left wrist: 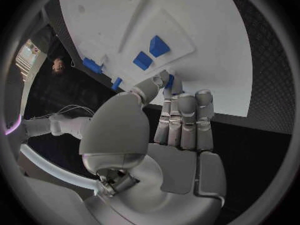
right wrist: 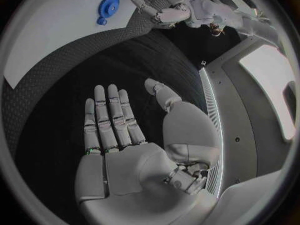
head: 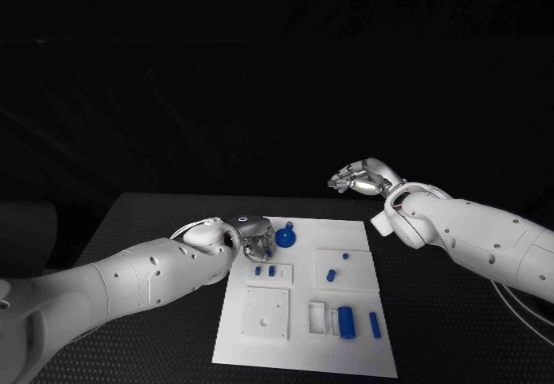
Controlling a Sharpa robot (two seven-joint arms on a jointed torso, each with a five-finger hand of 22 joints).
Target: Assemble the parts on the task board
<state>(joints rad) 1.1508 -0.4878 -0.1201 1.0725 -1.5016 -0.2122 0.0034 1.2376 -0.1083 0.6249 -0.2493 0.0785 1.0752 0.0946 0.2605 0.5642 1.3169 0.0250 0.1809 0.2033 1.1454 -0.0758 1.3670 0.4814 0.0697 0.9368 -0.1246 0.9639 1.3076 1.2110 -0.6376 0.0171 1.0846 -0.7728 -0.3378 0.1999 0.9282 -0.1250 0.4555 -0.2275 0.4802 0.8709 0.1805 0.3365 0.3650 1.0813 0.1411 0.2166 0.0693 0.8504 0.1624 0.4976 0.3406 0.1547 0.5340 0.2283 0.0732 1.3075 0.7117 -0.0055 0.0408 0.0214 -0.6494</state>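
The white task board [head: 310,352] lies in the middle of the black table. A blue gear [head: 287,237] rests near its far left corner, also seen in the right wrist view [right wrist: 108,7]. My left hand [head: 256,240] hovers at that corner, just left of the gear. In the left wrist view its thumb [left wrist: 150,87] presses a small blue part [left wrist: 170,81] against bent fingers [left wrist: 181,120]. Two blue pegs [head: 264,271] stand in a white block just below the hand. My right hand [head: 363,177] is raised beyond the board's far right corner, its palm [right wrist: 125,160] bare and fingers straight.
More blue parts sit on the board: a small peg [head: 344,257], a short piece [head: 331,275], a thick cylinder [head: 347,322] and a slim bar [head: 374,323]. A white square block [head: 264,314] lies at the near left. Black table [head: 138,232] surrounds the board.
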